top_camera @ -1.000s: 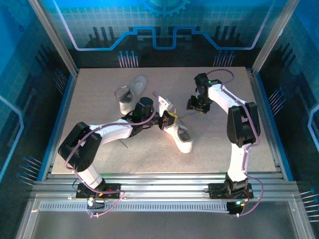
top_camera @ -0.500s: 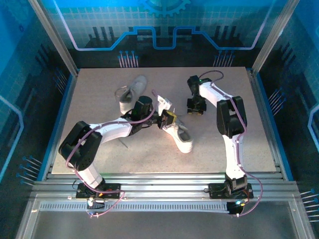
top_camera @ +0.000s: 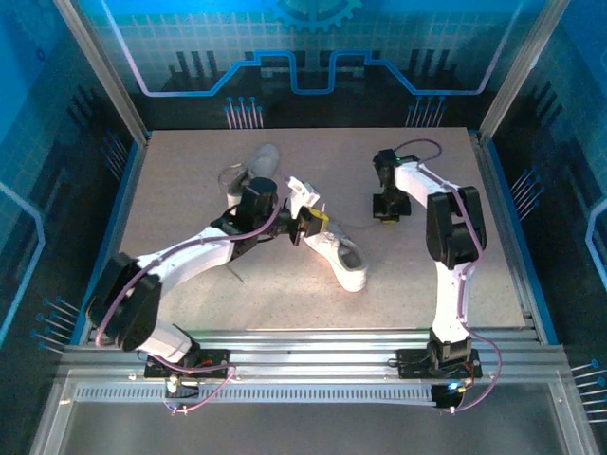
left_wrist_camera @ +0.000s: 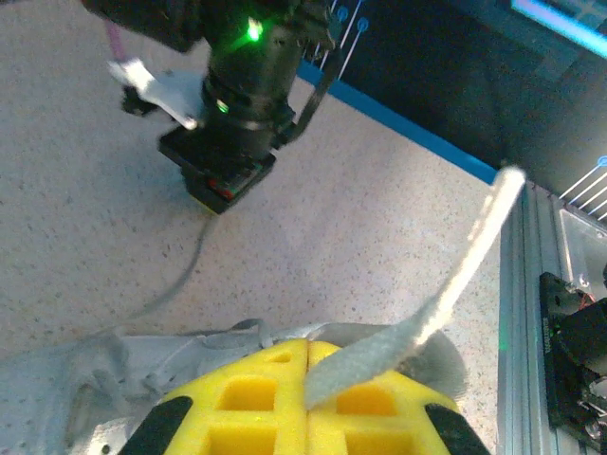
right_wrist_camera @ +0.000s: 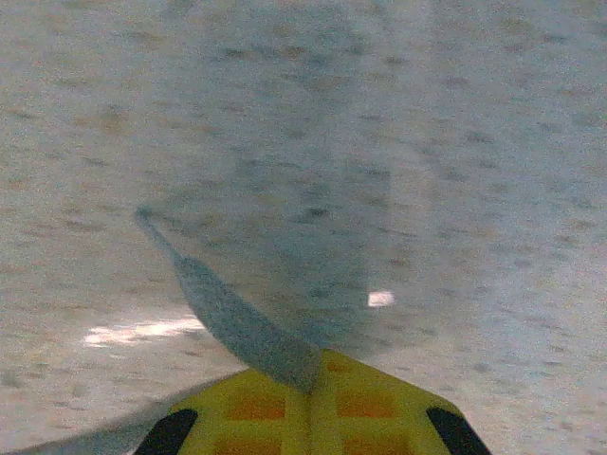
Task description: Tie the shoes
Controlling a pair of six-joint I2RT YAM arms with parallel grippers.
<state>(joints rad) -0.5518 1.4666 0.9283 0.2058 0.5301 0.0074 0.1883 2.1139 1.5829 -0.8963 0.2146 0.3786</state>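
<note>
left fingers (left_wrist_camera: 251, 398) clamp the white low-top sneaker's (top_camera: 343, 261) pale flat shoelace (left_wrist_camera: 446, 294); right fingers (right_wrist_camera: 370, 403) clamp a second pale lace (right_wrist_camera: 232, 322).

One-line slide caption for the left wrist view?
Left gripper shut on a pale lace above the shoe; beyond, right gripper pinches the other lace at the table.

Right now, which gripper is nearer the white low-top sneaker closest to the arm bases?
Left. The left gripper sits at the far end of that sneaker, shut on a pale lace. The right gripper is farther right, clear of it, pinching another lace strand.
</note>
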